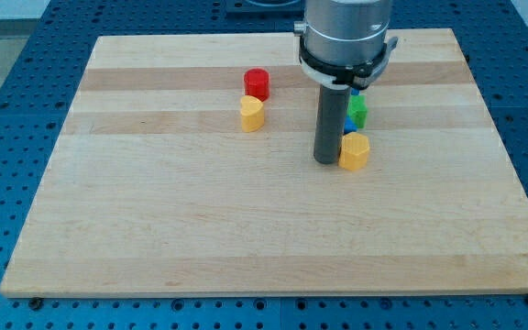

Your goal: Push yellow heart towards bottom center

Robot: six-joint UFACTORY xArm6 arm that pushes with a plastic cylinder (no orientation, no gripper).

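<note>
The yellow heart [252,114] lies on the wooden board [200,229], left of centre in the upper half, just below a red cylinder [257,82]. My tip [325,161] rests on the board well to the heart's right and a little lower. It stands right against the left side of a second yellow block [355,151] with angular sides. The rod hides part of the blocks behind it.
A green block [359,111] and a blue block [349,126], mostly hidden, sit just above the angular yellow block, to the rod's right. The board's edges border a blue perforated table [7,110] on all sides.
</note>
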